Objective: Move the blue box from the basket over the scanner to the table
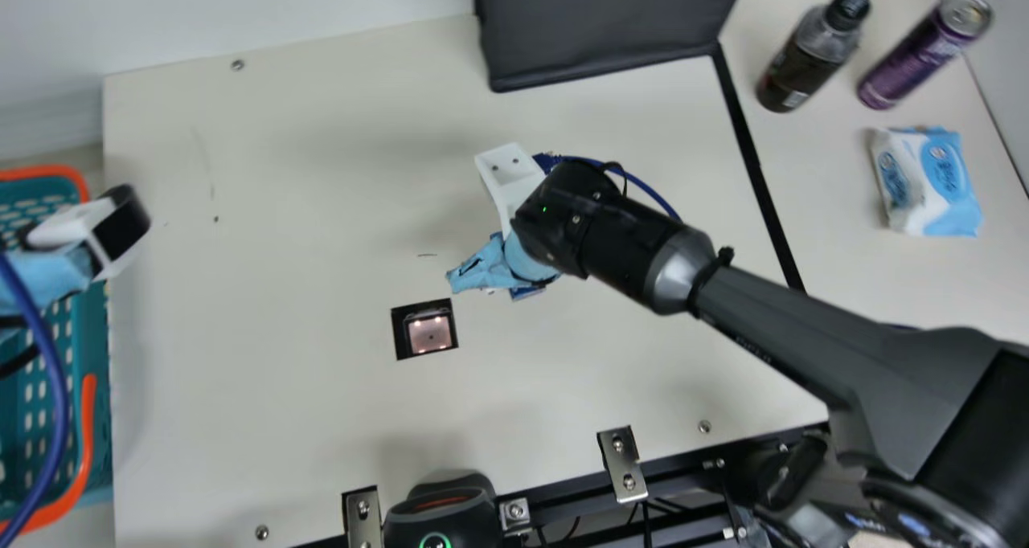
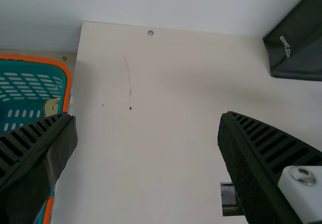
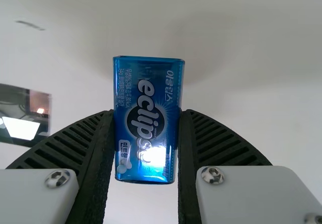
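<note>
1. Fingers of the right gripper (image 3: 147,114) are closed on the sides of the blue box (image 3: 148,83); those of the left gripper (image 2: 148,117) stand wide apart, holding nothing, by the worktop's left edge.
2. Overall, the task looks past its midpoint: the box is out of the basket (image 1: 87,427) and held above the worktop (image 1: 281,210), on the right-edge side of the scanner (image 1: 430,335), near it but not over its window. Whether it has been scanned, I cannot tell.
3. What seems left is lowering and releasing it, after a pass over the scanner if that is still owed.
4. Larger things, counted: one worktop, one black bag (image 1: 603,26) at the far edge, one basket beyond the left edge.
5. Smaller: one wipes pack (image 1: 928,182) near the right edge, one bottle (image 1: 804,66) and one can (image 1: 920,58) toward the far right corner.
6. Smallest: one scanner window, one blue box.
</note>
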Robot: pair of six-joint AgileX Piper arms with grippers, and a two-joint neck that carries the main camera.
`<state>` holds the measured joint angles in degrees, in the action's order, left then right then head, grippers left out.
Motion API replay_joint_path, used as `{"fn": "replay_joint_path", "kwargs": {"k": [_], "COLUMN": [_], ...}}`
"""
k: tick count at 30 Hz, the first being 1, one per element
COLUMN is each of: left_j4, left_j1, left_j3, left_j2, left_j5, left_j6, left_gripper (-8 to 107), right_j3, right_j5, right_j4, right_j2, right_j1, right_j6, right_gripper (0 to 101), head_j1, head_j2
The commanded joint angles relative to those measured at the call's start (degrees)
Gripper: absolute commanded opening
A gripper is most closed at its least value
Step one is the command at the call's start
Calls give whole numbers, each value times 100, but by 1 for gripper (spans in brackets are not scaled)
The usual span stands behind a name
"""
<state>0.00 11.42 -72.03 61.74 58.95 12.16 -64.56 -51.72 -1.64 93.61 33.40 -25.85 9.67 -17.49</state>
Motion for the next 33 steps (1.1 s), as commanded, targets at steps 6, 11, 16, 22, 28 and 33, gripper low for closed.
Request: {"fn": "replay_joint_path", "kwargs": {"k": [6,11,16,22,28,33], "left_j4": [0,0,0,0,0,0], "left_j1": [0,0,0,0,0,0], "left_j3": [0,0,0,0,0,0], "left_j2": [0,0,0,0,0,0], "left_j5": [0,0,0,0,0,0], "left_j6": [0,0,0,0,0,0], "left_gripper": [90,90,90,90,90,90], "right_j3": [573,838,943,947,942,931], "right_j5": [-68,-180,-291,-384,-295,-136], "right_j4": [267,394,466,425,329,334], "right_j2": [-533,-764,-867,-842,-754,-697], "right_j1": [-1402,-2356,-3227,-4115,-4844,-5359], "right_j6": [850,1464,2011,2558,3088,3580], "right_gripper": [0,0,0,0,0,0], "head_j1": [-175,-175,-175,-175,-175,-175], "head_j2": [-409,-409,-409,-409,-409,-409]}}
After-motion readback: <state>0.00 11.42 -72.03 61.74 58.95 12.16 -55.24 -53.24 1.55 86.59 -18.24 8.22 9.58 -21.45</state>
